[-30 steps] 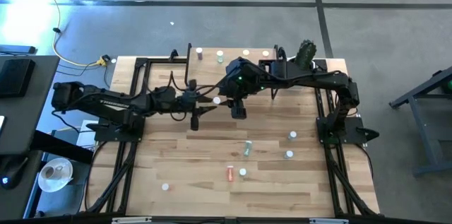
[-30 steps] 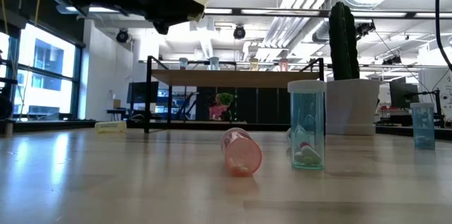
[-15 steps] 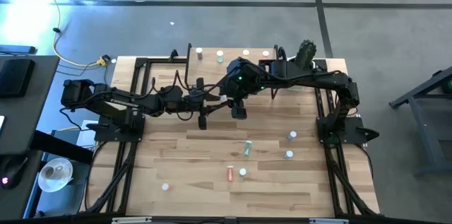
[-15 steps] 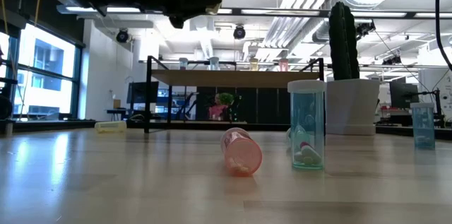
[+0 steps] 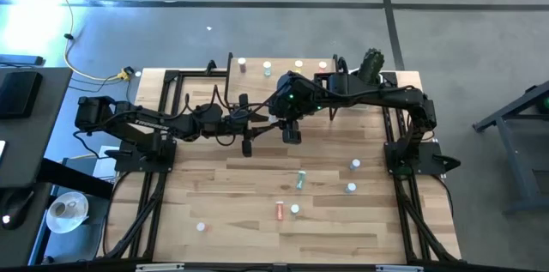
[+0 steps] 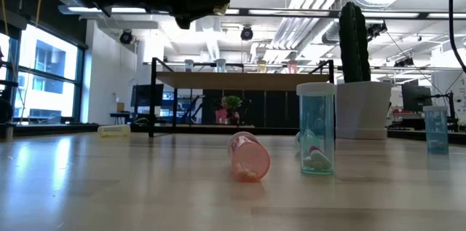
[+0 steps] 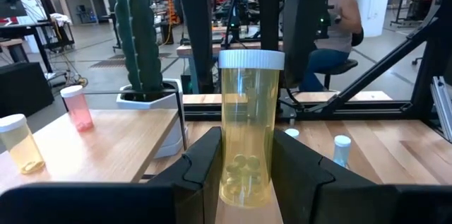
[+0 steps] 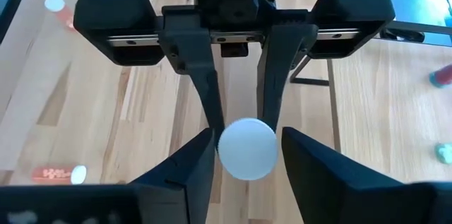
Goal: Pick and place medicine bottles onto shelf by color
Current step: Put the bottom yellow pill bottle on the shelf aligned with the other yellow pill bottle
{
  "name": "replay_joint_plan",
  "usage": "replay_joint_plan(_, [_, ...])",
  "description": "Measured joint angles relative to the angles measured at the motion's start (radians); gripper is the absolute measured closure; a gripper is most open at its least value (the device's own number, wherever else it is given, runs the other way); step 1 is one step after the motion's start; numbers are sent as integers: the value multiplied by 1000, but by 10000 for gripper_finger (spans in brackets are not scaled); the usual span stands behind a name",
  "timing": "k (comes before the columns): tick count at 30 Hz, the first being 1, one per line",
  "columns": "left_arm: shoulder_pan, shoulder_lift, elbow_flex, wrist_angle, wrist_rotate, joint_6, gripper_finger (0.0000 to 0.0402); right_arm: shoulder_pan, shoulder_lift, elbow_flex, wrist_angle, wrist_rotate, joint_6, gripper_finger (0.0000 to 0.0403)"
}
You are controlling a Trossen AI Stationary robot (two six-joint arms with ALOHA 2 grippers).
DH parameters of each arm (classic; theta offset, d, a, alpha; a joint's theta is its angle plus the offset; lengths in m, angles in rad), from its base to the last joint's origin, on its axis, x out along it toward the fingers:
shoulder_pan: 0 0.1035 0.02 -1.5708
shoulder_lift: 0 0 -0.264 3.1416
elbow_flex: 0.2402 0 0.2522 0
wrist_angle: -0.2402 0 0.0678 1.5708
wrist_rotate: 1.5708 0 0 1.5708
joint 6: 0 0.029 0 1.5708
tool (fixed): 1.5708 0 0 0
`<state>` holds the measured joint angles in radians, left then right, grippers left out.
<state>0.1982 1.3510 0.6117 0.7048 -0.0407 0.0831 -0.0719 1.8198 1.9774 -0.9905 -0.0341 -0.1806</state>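
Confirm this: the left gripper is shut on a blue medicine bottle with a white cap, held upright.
Wrong colour. The left wrist view shows the left gripper shut on a clear yellow medicine bottle with a white cap, held upright.

Both arms point(image 5: 257, 122) above table point(image 5: 223, 212) centre

Upright yellow bottle point(image 7: 252, 128), apparently midair

In the high view the arms hide the yellow bottle point(image 7: 251, 139). The low view's top edge cuts off both arms. The 4 shelf point(image 5: 283, 72) bottles' colours can be made out.
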Motion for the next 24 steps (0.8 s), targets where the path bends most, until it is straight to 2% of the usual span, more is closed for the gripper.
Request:
replay_joint_plan(8, [0, 0, 0, 0, -24, 0, 307, -1, 0, 0, 0, -2, 0, 296])
replay_joint_plan(19, [0, 0, 0, -1, -27, 0, 287, 0, 0, 0, 0, -2, 0, 302])
replay_joint_plan(24, [1, 0, 0, -12, -27, 31, 261, 0, 1, 0, 0, -4, 0, 303])
